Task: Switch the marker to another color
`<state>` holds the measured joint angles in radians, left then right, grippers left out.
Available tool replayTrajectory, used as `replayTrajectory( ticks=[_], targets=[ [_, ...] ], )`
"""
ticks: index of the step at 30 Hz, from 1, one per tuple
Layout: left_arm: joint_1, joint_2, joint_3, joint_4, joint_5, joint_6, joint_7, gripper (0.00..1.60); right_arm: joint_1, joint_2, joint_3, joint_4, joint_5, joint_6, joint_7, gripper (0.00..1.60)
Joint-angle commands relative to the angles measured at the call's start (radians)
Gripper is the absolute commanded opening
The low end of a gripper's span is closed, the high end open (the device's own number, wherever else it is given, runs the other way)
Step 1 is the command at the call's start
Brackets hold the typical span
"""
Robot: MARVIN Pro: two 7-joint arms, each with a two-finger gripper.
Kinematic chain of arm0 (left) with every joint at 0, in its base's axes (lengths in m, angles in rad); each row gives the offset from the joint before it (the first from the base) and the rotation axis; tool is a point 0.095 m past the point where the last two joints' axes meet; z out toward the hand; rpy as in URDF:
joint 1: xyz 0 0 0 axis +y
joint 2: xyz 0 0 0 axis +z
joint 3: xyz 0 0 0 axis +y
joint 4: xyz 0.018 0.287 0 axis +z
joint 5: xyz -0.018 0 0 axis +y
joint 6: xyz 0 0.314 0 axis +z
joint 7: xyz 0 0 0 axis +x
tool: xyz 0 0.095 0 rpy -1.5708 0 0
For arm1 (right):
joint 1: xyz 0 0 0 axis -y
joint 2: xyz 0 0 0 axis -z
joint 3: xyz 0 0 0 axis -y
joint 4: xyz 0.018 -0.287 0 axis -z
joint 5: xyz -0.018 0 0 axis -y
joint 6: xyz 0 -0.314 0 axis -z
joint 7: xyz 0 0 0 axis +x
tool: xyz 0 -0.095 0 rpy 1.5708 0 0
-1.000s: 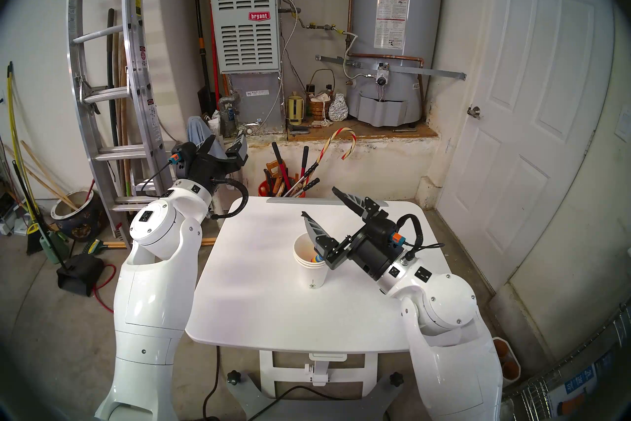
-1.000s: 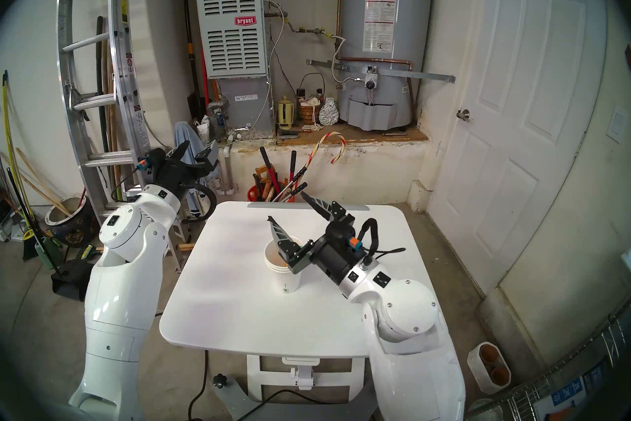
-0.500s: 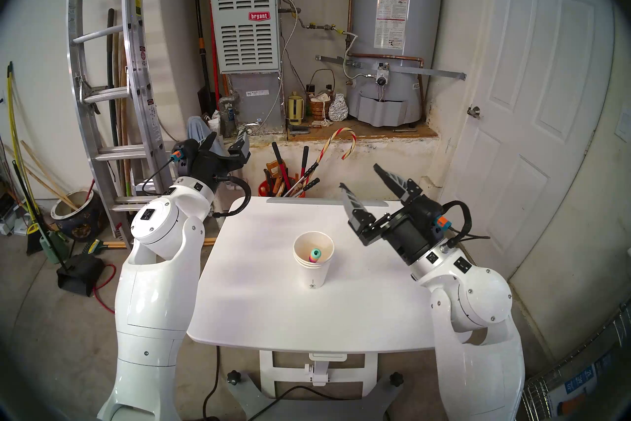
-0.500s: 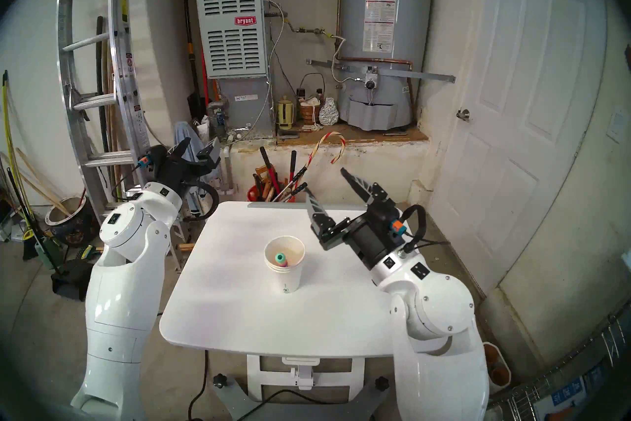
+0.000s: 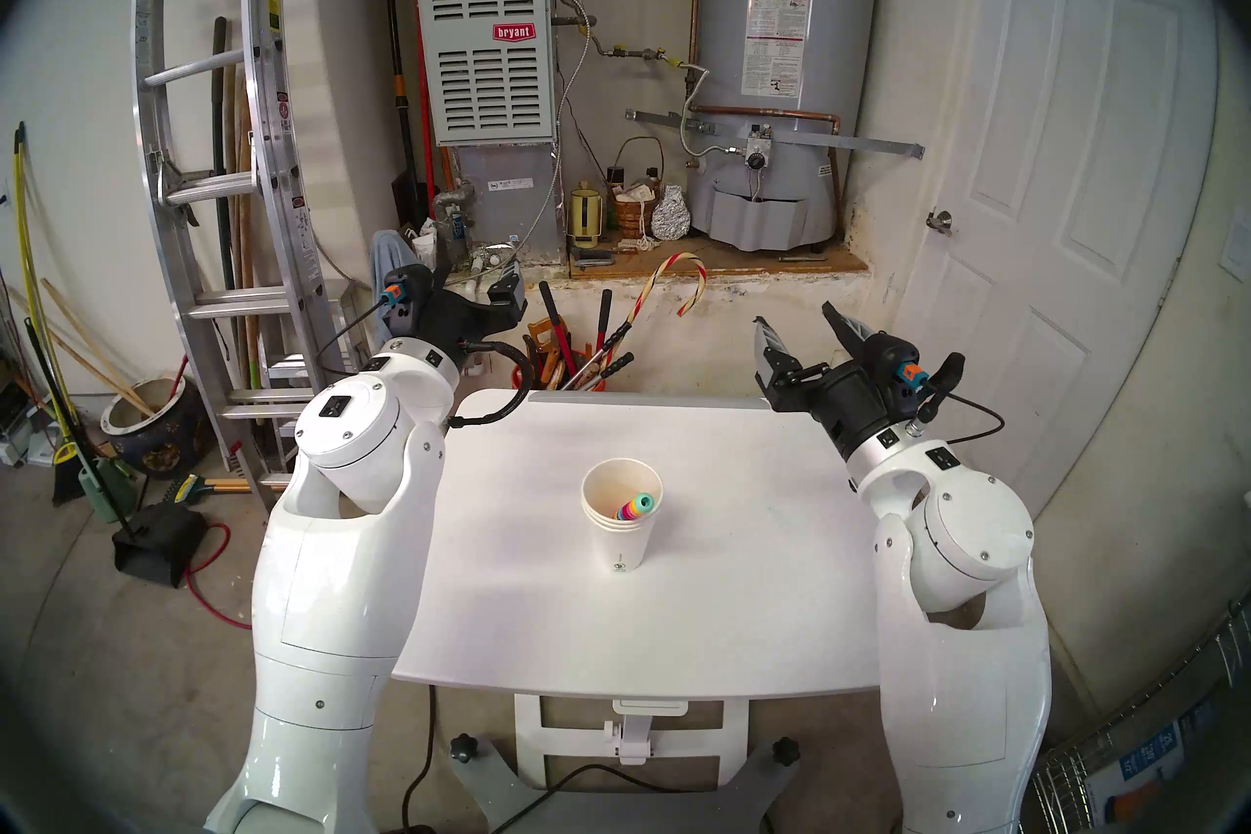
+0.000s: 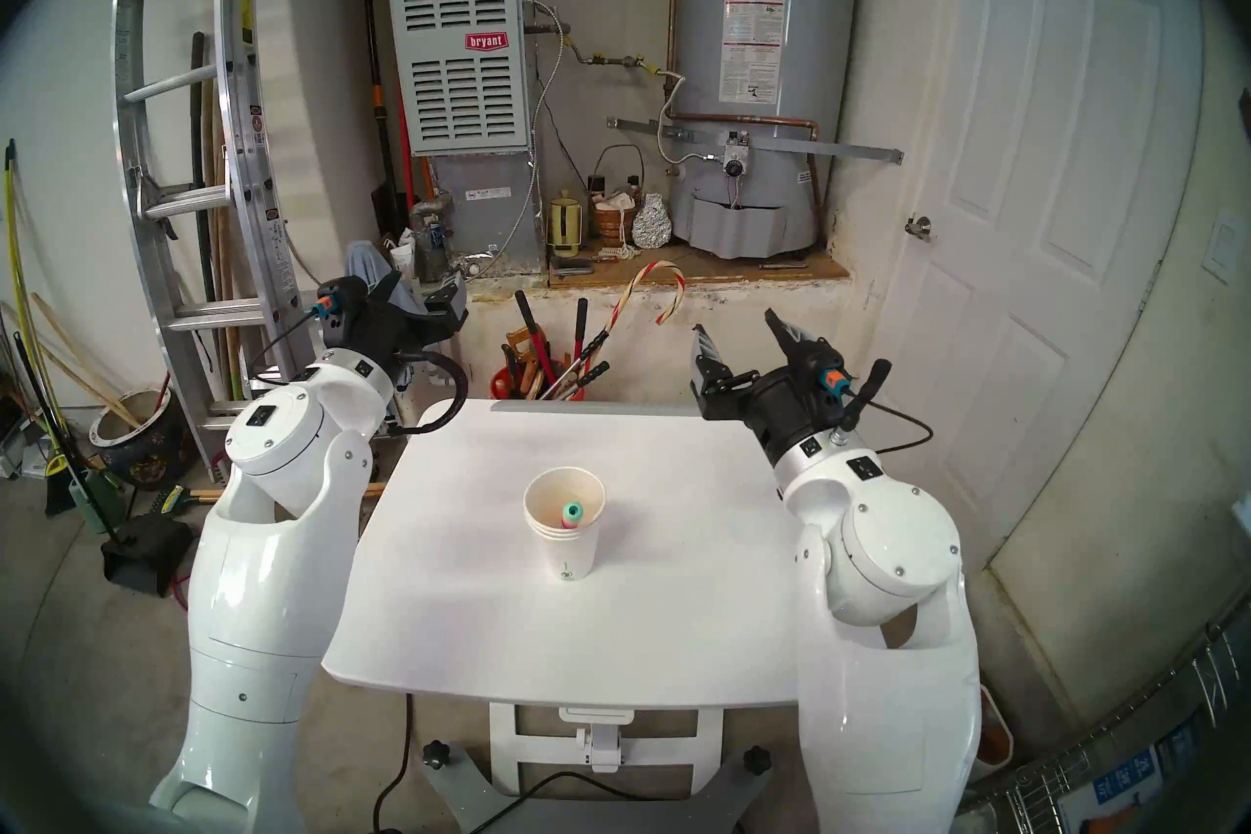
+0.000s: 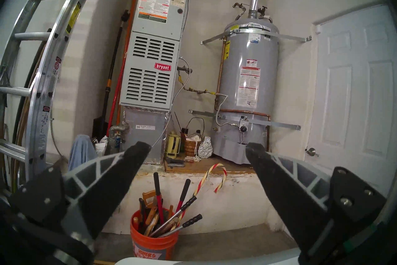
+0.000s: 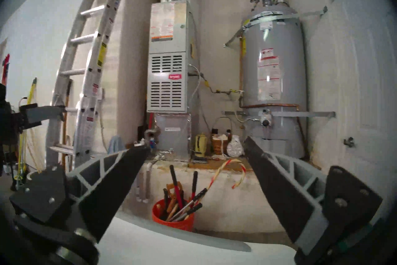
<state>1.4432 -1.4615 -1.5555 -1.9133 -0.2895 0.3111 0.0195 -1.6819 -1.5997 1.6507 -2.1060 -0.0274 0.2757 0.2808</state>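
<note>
The marker stands inside a stack of white paper cups near the middle of the white table. Only its teal end and a few pink, yellow and orange segments show inside the rim, and it leans toward the cup's right side. My right gripper hangs open and empty above the table's far right corner, well away from the cup. At the far left corner, level with it, my left gripper is also open and empty.
An orange bucket of long-handled tools, with a striped candy cane in it, stands on the floor just behind the table. A ladder leans at the left. The furnace, the water heater and a white door line the back wall.
My right gripper has pulled away from the cup, up and back to the right, leaving the marker in it. The marker now leans more to the right. The left arm shifted slightly rightward.
</note>
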Motion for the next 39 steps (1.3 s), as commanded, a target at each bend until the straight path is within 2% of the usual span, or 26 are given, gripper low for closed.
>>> replayTrajectory(
  ticks=[1,10,11,12,21,28,30,39],
  targets=[
    [-0.056,-0.036,0.027,-0.025,0.056,0.052,0.099,1.6,0.115,-0.002,-0.022,0.021,-0.022,0.1,-0.125,1.6],
    [-0.087,-0.074,0.056,-0.012,0.113,0.131,0.23,1.6,0.189,-0.015,-0.026,0.072,-0.027,0.187,-0.282,1.6],
    [-0.089,-0.078,0.06,-0.013,0.119,0.14,0.244,1.6,0.219,-0.02,-0.028,0.09,-0.028,0.206,-0.298,1.6],
    [-0.089,-0.08,0.064,-0.016,0.127,0.141,0.258,1.6,0.21,-0.019,-0.033,0.083,-0.031,0.205,-0.313,1.6],
    [-0.092,-0.091,0.06,-0.017,0.141,0.171,0.32,1.6,0.246,-0.034,-0.047,0.104,-0.022,0.246,-0.388,1.6],
    [-0.091,-0.088,0.061,-0.023,0.14,0.184,0.319,1.6,0.25,-0.037,-0.056,0.101,-0.026,0.251,-0.389,1.6],
    [-0.092,-0.088,0.062,-0.023,0.14,0.185,0.321,1.6,0.25,-0.039,-0.056,0.099,-0.006,0.25,-0.394,1.6],
    [-0.092,-0.088,0.062,-0.023,0.14,0.187,0.322,1.6,0.244,-0.024,-0.067,0.098,-0.023,0.256,-0.391,1.6]
  ],
)
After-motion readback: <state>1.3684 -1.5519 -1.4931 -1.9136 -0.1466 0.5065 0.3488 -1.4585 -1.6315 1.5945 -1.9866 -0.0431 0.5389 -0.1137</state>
